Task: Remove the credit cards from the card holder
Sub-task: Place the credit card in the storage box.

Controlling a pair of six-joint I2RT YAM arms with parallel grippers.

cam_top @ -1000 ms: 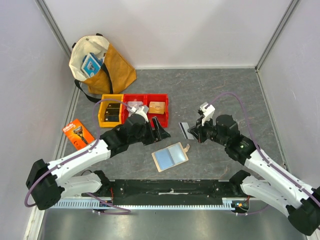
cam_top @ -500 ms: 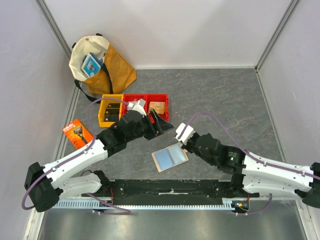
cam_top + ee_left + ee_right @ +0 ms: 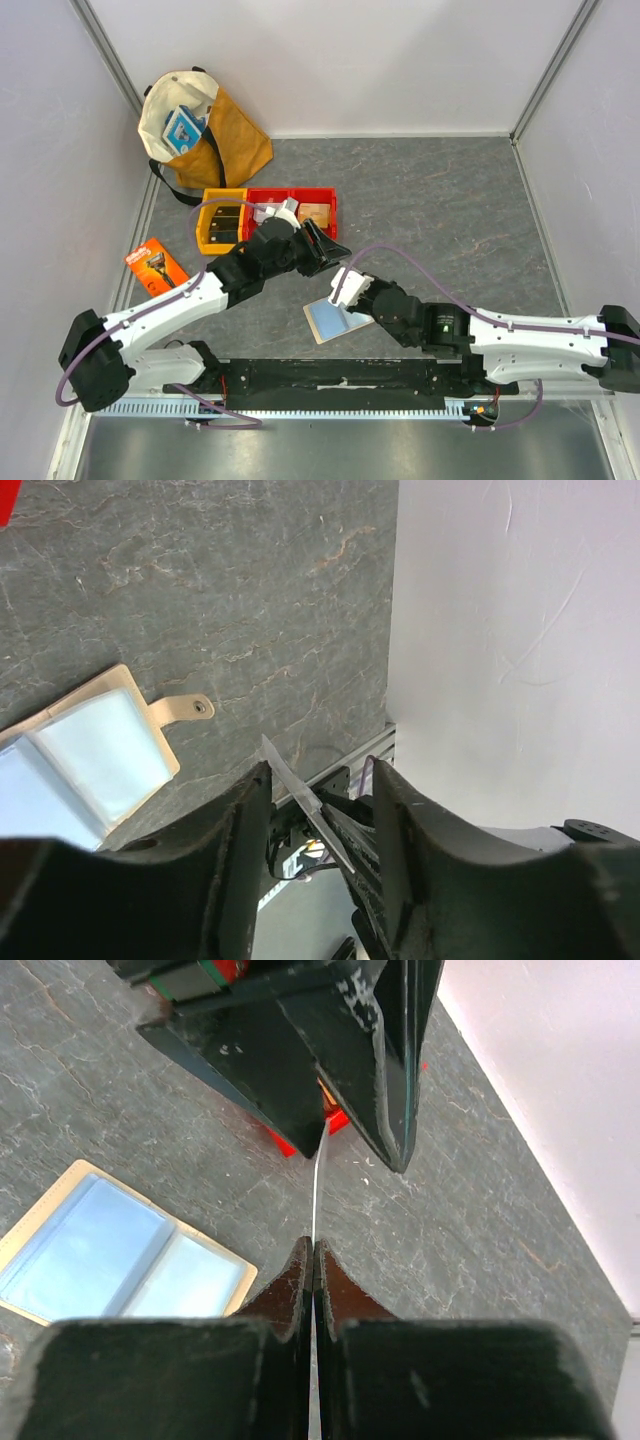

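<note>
The right arm has swung in. A second ago it was off to the right of the holder; now its gripper is just above the holder's far edge.

The right gripper (image 3: 313, 1250) is pinched tight on one card (image 3: 316, 1195). The card is thin and shows only its edge, so I cannot tell its color. It is up in the air, out of the holder, and it points away from the holder at the left gripper (image 3: 320, 768). That gripper's two fingers stand apart, one on each side of the card's far end. The left wrist view shows a gap on both sides. So there are two grippers and one card between them.

One holder (image 3: 120, 1245) lies open and flat on the table (image 3: 430, 200), under the right gripper. It has two pale blue sleeves (image 3: 195, 1275) side by side and one little tab (image 3: 185, 709) on its right edge.

Behind the holder are three bins in a row: one yellow bin (image 3: 203, 230) and two red bins (image 3: 290, 192). One orange pack (image 3: 157, 265) lies far to the left of the holder. One bag (image 3: 235, 140) sits in the far left corner, behind the bins.
</note>
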